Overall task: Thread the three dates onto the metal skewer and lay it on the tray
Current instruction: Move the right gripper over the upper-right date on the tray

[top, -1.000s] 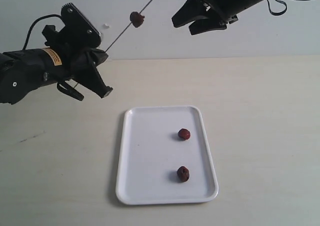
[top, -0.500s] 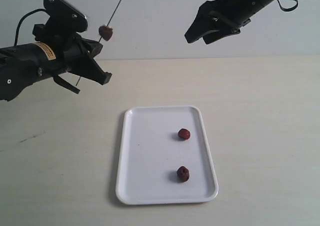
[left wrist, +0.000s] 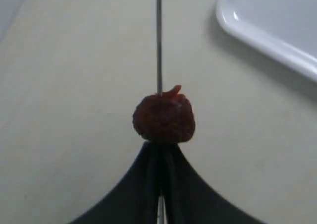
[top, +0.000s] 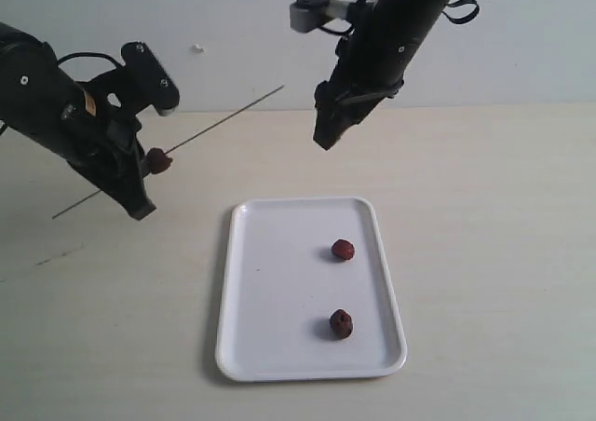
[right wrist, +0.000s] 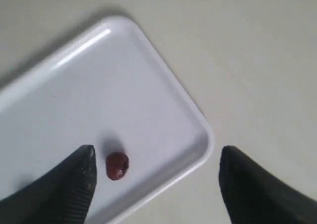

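My left gripper (left wrist: pixel 159 157), at the left of the exterior frame, is pressed together on the skewer (top: pixel 223 118). One date (top: pixel 158 160) is threaded on it right at the fingertips. My right gripper (top: pixel 324 134), upper centre, hangs spread wide and empty. A second date (top: pixel 343 250) and a third date (top: pixel 341 323) lie on the right half of the tray (top: pixel 279 225), lower centre.

Glossy white tray (top: pixel 279 291) lying flat; far date (top: pixel 343 250), near date (top: pixel 341 324), wrinkled red-brown, apart on its right half; thin grey skewer (top: pixel 223 121) aslant beyond its left, third date (top: pixel 159 160) threaded on
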`<state>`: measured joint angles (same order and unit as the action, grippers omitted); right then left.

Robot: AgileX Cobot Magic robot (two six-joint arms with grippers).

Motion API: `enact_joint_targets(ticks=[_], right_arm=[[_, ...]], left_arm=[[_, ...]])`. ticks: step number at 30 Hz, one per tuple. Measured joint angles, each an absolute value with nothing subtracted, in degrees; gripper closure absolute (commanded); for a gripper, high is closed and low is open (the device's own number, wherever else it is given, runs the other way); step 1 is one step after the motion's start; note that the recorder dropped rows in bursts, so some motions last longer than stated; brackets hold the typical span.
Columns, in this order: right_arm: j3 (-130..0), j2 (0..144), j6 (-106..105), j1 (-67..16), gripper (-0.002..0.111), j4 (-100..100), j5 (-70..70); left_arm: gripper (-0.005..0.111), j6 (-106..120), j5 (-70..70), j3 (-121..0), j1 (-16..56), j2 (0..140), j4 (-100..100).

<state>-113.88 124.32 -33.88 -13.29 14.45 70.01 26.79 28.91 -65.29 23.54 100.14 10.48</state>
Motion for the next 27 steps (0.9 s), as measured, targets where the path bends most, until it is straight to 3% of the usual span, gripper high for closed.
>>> enact_joint_targets(ticks=[6, 16, 27], right_arm=[[-113.6, 125.8, -28.0, -15.2, 0.042, 4.5, 70.2], [-105.1, 125.9, -29.2, -15.2, 0.042, 4.2, 70.2], [-104.6, 125.9, -74.9, -15.2, 0.042, 4.2, 70.2]], left_arm=[[0.107, 26.2, 39.7, -65.7, 22.5, 100.1, 10.8], [0.107, 20.8, 38.6, -65.9, 15.2, 100.1, 10.9], [0.107, 20.8, 37.6, -65.9, 15.2, 100.1, 10.9]])
